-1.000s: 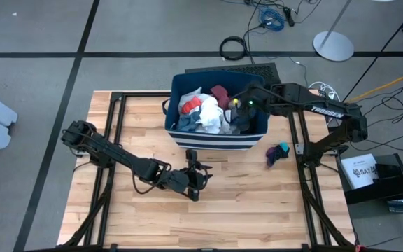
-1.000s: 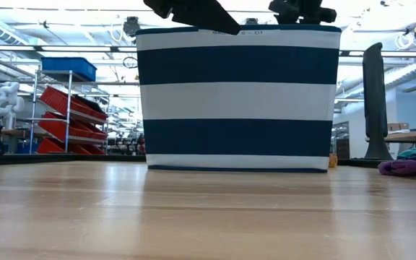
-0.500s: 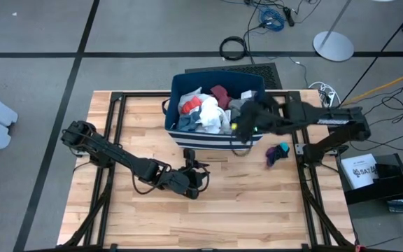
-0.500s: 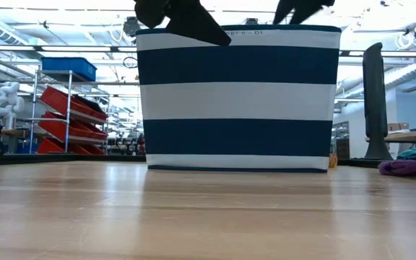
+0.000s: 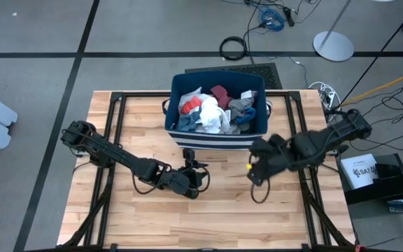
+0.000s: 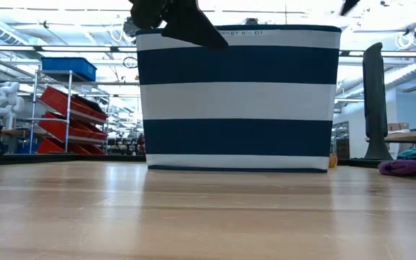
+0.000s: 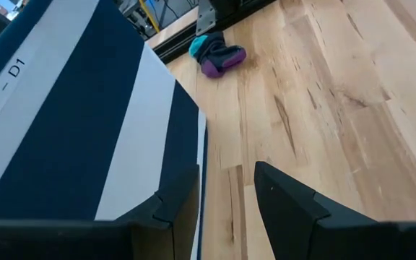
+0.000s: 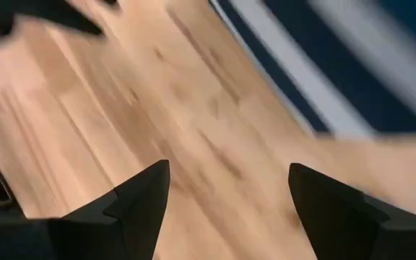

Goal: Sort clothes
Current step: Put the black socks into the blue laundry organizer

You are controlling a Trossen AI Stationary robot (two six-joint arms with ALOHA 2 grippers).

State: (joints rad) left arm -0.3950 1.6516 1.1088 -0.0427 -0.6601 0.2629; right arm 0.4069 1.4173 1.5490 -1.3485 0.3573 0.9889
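Note:
The clothes lie piled in a navy bin with white stripes (image 5: 215, 136): a white garment (image 5: 207, 115), a maroon piece (image 5: 220, 92), a grey one (image 5: 242, 108) and an orange-red bit (image 5: 194, 103). A small teal and purple bundle (image 7: 215, 54) rests on the table to the right of the bin; my right arm hides it in the high view. My left gripper (image 7: 226, 170) is open near the bin's front wall, with bare table between its fingers. My right gripper (image 8: 230, 166) is open and empty above the table, in front of the bin's right corner (image 5: 254, 166).
The wooden tabletop (image 5: 222, 217) lies bare in front of both grippers toward the near edge. A black metal frame (image 5: 117, 105) runs along the table's sides. The bin stands at the middle of the far side.
My right gripper has swung out from above the clothes in the bin toward the table's near edge, turning as it went, and now hangs in front of the bin's right corner with nothing in it. The clothes in the bin lie as before.

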